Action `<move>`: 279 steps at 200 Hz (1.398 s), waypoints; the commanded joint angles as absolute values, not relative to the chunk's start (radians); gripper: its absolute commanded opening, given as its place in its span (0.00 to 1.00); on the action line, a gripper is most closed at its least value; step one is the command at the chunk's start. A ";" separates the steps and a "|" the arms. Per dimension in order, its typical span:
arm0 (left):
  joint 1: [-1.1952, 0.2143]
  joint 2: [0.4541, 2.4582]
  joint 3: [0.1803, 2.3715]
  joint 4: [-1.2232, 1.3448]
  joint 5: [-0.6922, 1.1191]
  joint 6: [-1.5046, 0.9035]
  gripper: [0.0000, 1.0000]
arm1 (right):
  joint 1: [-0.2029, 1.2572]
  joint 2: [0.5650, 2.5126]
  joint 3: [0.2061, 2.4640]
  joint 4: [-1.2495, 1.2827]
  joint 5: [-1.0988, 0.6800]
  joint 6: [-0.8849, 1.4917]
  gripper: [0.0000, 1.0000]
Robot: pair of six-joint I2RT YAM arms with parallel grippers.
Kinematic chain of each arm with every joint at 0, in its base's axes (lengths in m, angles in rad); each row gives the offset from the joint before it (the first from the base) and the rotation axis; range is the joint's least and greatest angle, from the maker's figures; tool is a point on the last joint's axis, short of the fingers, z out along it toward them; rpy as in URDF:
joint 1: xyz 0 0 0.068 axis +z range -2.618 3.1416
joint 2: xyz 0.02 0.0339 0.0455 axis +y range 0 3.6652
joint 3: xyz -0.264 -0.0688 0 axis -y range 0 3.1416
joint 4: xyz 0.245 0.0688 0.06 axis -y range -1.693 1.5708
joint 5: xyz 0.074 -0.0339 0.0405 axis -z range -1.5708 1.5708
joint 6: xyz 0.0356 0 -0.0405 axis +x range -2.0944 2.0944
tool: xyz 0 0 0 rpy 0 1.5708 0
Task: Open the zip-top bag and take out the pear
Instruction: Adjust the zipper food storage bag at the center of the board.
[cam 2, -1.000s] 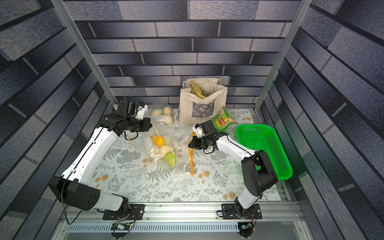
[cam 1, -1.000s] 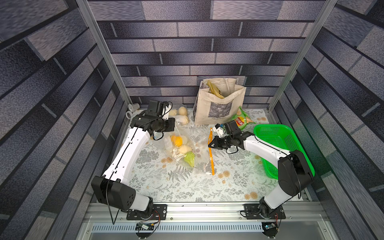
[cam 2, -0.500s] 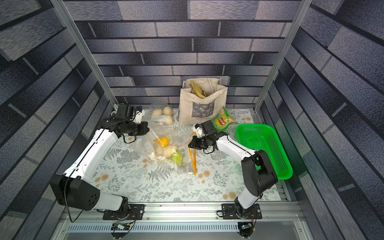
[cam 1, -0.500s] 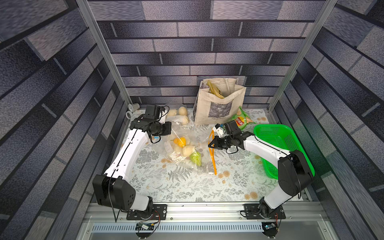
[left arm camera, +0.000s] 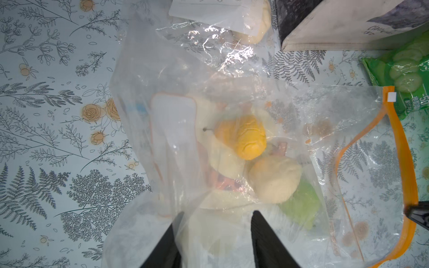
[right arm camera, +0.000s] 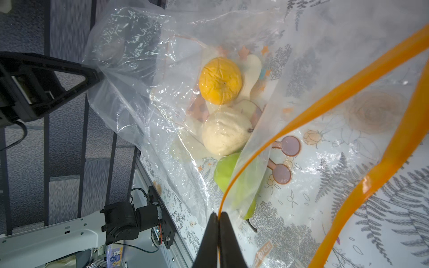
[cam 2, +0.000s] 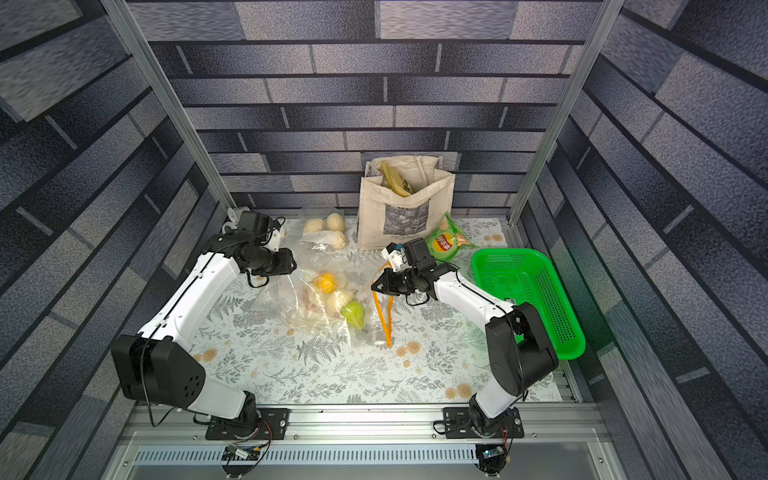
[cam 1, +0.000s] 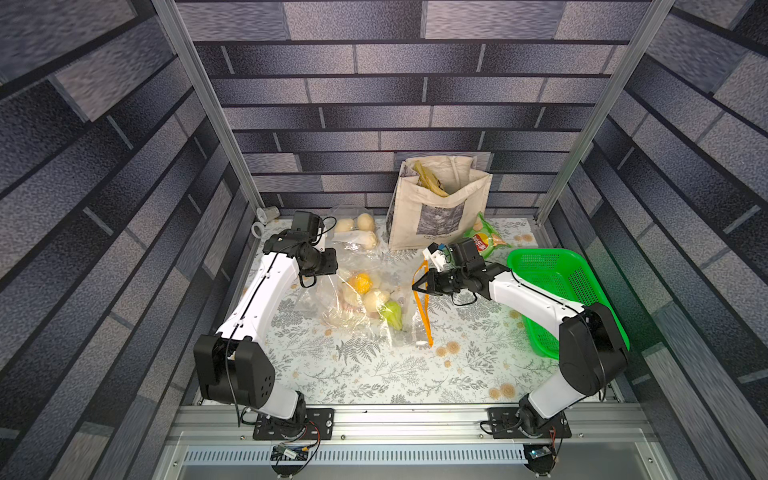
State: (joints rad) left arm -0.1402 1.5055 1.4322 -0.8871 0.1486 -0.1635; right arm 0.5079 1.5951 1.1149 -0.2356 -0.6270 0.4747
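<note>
The clear zip-top bag point(cam 1: 332, 299) lies on the flowered table with its orange zip strip point(cam 1: 422, 316) toward the right. In the right wrist view the two orange strips point(right arm camera: 301, 116) stand apart, so the mouth gapes. The green pear point(cam 1: 394, 314) point(cam 2: 354, 313) point(right arm camera: 226, 174) lies inside close to the mouth, beside a pale round fruit point(right arm camera: 224, 134) and an orange one point(left arm camera: 241, 137). My right gripper point(cam 1: 415, 286) point(right arm camera: 219, 214) is shut on one zip strip. At the bag's far end my left gripper point(cam 1: 328, 272) point(left arm camera: 217, 212) has its jaws apart, bag film lying between them.
A cloth tote point(cam 1: 436, 208) stands at the back, a green chips packet point(cam 1: 484, 239) beside it. The green basket point(cam 1: 557, 291) sits along the right edge, behind my right arm. Another clear bag of pale items point(cam 1: 357, 232) lies at the back, near my left wrist.
The left gripper, shut on the bag's far end before, has come down toward the table and its jaws have parted. The contents slid toward the zip. The right gripper kept its hold.
</note>
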 commanded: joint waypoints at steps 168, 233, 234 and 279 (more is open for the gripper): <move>-0.275 1.459 1.721 -0.880 0.270 -0.168 0.00 | 0.477 1.532 1.055 -0.290 -0.489 0.469 0.08; -0.297 1.464 1.679 -0.895 0.239 -0.171 0.00 | 0.476 1.520 1.057 -0.312 -0.489 0.452 0.09; -0.300 1.460 1.677 -0.891 0.238 -0.170 0.00 | 0.476 1.518 1.057 -0.313 -0.488 0.451 0.09; -0.315 1.323 1.621 -0.770 0.201 -0.162 0.00 | 0.473 1.533 1.057 -0.315 -0.488 0.450 0.09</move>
State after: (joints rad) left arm -0.3149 1.4281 1.6272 -0.8532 0.2234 -0.1497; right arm 0.4816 1.5257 1.0458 -0.2909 -0.4961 0.4618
